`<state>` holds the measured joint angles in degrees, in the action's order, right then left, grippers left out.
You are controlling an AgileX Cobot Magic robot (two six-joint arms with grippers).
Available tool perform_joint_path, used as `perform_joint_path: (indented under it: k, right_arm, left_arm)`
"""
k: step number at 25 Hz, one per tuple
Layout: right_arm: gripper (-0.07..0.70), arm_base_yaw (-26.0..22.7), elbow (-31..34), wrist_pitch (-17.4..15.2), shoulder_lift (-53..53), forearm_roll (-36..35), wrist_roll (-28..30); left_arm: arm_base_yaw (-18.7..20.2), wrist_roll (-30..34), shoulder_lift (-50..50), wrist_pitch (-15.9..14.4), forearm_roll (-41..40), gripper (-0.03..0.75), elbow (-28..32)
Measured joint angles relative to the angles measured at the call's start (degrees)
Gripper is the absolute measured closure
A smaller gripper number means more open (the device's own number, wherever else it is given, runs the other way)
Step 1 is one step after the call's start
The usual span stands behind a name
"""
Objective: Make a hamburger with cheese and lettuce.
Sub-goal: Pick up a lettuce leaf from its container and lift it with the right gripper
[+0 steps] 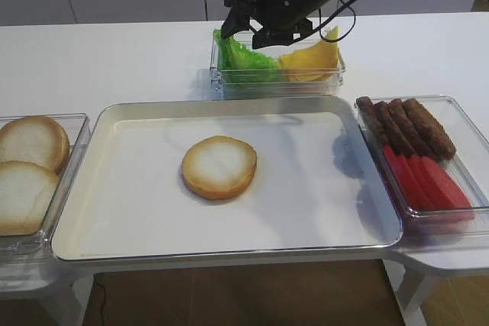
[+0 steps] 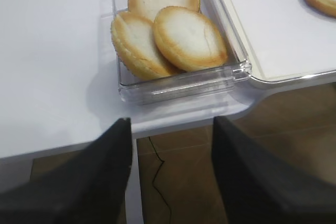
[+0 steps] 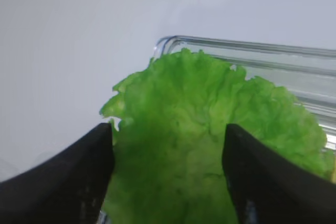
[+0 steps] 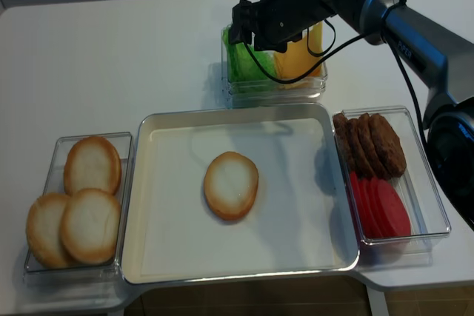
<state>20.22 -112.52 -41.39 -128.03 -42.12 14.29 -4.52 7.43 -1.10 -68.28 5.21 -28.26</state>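
From the front high view we've got a white bench [image 1: 114, 59] with pale cabinet fronts behind it, and a shallow white metal tray [image 1: 137, 219] in the middle carrying one round golden-crusted bun half [image 1: 219, 166], pale cut face up, alone on the tray. Behind the tray sits a clear plastic tub [image 1: 276, 80] with ruffled bright green lettuce leaves [image 1: 241, 57] on its left and thin yellow-orange cheese slices [image 1: 312, 59] on its right, and the black right hand [image 1: 246, 27] hangs right over the lettuce end, jaws spread. To the right, a clear box holds brown patties [image 1: 405, 126] and red slices [image 1: 426, 181]; to the left, a clear box holds spare bun halves [image 1: 30, 143]. Over to the right wrist view: the crinkly leaf [image 3: 210, 124] fills the gap between the two dark fingers [image 3: 68, 182], which stand apart on either side of it, not pinching. Left wrist view now: the left hand [image 2: 170, 171] floats released off the bench edge, above brown floor, fingers wide, with the box of bun halves [image 2: 173, 35] just ahead. The overhead view confirms it, right hand [image 4: 248, 27] poised at the green end of the tub, bun half [image 4: 231, 185] well apart on the tray.
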Motion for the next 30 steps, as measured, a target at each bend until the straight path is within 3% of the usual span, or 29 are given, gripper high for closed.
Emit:
perform_joint_path:
  k: [18,30]
  right_arm:
    - [0.297,0.0,0.0,-0.9,0.0,0.0,0.0]
    - [0.470,0.0,0.0,-1.3,0.0,-0.1,0.0]
  left_arm:
    - [0.0,0.0,0.0,0.0,0.0,0.348,0.0]
    - [0.0,0.0,0.0,0.0,0.0,0.348,0.0]
